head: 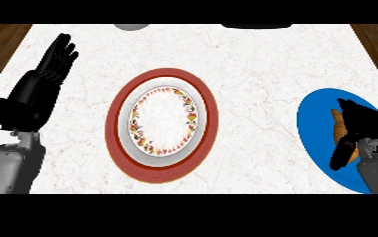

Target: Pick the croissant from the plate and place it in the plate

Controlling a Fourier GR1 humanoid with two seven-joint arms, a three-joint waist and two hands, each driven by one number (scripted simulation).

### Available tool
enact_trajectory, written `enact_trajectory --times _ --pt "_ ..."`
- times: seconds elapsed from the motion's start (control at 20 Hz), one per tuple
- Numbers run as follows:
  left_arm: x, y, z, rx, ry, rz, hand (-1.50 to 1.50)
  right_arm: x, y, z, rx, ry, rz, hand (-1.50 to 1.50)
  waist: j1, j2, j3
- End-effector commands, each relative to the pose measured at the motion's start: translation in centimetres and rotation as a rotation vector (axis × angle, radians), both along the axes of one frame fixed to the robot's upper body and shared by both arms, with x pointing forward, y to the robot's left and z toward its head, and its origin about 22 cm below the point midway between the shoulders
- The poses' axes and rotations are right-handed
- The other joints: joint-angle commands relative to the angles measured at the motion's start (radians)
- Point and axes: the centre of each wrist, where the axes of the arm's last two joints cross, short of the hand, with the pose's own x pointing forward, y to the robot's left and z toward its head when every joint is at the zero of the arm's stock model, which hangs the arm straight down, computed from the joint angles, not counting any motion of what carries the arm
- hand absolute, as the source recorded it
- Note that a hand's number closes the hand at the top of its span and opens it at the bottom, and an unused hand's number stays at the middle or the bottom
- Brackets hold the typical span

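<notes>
So the croissant [339,126] is sitting on the blue plate [314,126] over at the right edge of the white marble tabletop [258,61], and the right hand [353,131] is down on top of it, fingers curled round it — most of the pastry is hidden, just an orange-brown bit pokes out on the left side. The red-rimmed plate [122,111] with the flowery inner ring sits mid-tabletop, well apart from the blue one. Left hand [52,66] rests at the left edge — fingers straight, pointing up, holding nothing.
</notes>
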Motion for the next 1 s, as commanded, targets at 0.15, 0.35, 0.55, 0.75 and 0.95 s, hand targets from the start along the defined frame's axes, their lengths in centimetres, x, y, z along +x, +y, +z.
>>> enact_trajectory --times 0.15,0.35,0.55,0.75,0.95 --pt "0.8 1.4 -0.1 -0.008 -0.003 0.031 0.00 -1.8 -1.8 -2.7 0.005 0.054 -0.046 -1.50 -0.006 0.000 0.000" --pt "-0.5 0.2 0.7 0.011 -0.005 0.006 0.00 -0.2 -2.3 -2.3 -0.020 0.082 -0.060 -1.50 0.000 0.000 0.000" --pt "0.1 -1.5 0.3 0.001 -0.014 -0.006 0.00 0.4 -2.9 -4.2 -0.005 0.008 -0.013 1.50 0.001 0.001 0.001" --pt "-0.8 -1.4 -0.9 0.005 -0.003 -0.006 0.00 1.4 -4.0 -3.7 -0.117 -0.134 0.104 1.50 0.010 0.002 0.001" --pt "0.2 -1.6 -0.9 0.000 0.000 0.009 0.00 1.3 -1.5 -3.6 -0.196 -0.262 0.152 1.50 0.000 0.001 0.000"
